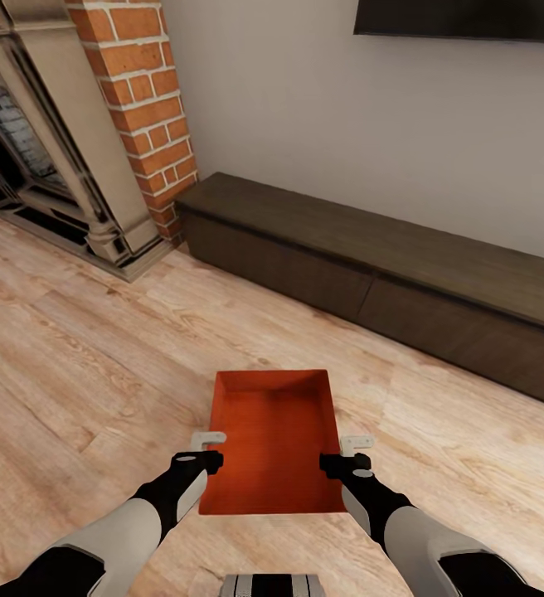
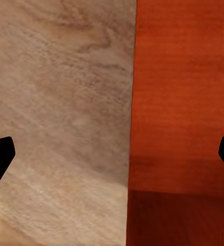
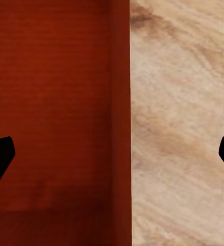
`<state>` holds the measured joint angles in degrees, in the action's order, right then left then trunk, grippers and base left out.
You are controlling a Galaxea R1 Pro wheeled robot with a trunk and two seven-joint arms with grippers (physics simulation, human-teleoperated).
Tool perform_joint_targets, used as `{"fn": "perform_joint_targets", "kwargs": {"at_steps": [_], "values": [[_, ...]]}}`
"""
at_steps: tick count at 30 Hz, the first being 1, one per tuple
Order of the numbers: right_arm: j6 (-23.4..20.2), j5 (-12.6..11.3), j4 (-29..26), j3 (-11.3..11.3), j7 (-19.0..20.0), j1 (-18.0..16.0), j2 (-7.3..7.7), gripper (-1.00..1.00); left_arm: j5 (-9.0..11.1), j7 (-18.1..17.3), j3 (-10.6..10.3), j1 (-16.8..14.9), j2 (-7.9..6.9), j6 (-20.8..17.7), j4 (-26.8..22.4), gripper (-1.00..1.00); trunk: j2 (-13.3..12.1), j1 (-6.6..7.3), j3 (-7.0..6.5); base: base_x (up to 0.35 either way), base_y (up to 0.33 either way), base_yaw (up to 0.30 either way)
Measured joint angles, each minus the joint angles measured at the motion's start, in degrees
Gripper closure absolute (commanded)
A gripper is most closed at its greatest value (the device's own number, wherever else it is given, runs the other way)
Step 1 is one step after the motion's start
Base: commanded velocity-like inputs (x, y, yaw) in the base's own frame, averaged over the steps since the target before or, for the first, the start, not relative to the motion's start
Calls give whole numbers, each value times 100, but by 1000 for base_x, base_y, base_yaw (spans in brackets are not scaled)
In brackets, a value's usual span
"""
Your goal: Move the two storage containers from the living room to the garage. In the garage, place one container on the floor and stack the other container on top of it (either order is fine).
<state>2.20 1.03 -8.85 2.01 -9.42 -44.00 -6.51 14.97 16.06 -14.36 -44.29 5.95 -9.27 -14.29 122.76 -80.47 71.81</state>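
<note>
Still in the living room: wood plank floor (image 1: 73, 365), brick fireplace column (image 1: 143, 99) and low dark cabinet (image 1: 371, 265) ahead. One storage container (image 1: 274, 444) sits on the planks right in front of me, open top up. Step looks like the first pickup. My left tool (image 1: 209, 437) straddles its left wall and my right tool (image 1: 356, 444) its right wall, both spread wide, holding nothing. Next move: drop a bit, pinch both walls, lift level.
</note>
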Motion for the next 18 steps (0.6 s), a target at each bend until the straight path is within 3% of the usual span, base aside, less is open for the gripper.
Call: {"fn": "perform_joint_targets", "kwargs": {"at_steps": [18], "values": [[13,1,0,-1,0,0,1,-100,0,0,0,0,0,13,-6,-100,722,-395,323,0,0,0]]}}
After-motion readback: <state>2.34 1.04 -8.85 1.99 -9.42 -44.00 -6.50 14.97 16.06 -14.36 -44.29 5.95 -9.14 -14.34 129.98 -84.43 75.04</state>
